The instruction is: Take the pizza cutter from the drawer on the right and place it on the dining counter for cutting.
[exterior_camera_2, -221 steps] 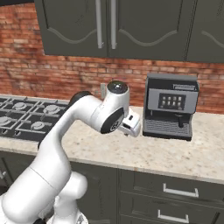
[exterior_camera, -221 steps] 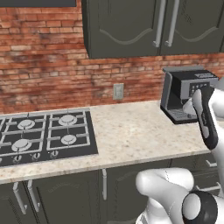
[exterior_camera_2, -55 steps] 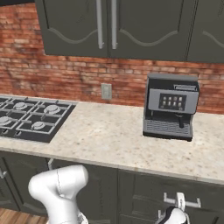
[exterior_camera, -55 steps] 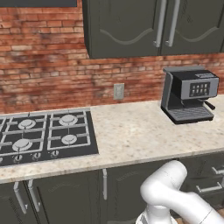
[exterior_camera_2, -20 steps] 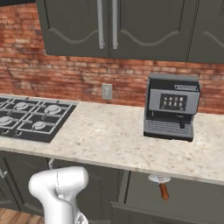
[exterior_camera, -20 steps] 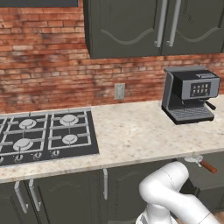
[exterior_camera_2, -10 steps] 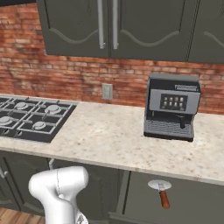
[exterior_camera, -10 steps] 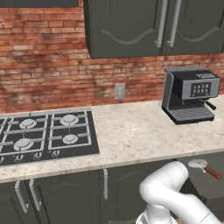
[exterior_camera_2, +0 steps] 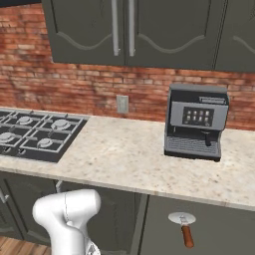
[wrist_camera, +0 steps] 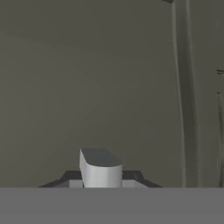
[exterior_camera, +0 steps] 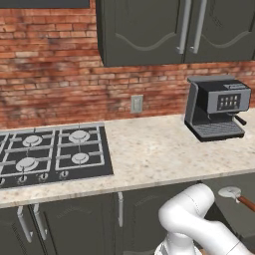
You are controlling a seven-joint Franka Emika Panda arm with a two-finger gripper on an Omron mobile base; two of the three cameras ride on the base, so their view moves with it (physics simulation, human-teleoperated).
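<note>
I see the drawer (exterior_camera_2: 209, 224) under the worktop (exterior_camera_2: 129, 159), pulled out. Inside it lies the pizza cutter (exterior_camera_2: 183, 226), with its round silver wheel toward the wall and its brown handle pointing out at me. My gripper (wrist_camera: 100, 168) is closed on the drawer's silver handle, close to a flat dark grey panel. The coffee machine (exterior_camera_2: 195, 122) sits on the worktop above the drawer.

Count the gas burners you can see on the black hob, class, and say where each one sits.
4 on the hob: back left, back right, front left, front right. The frame edge crops the hob's left side, so more may be hidden.
</note>
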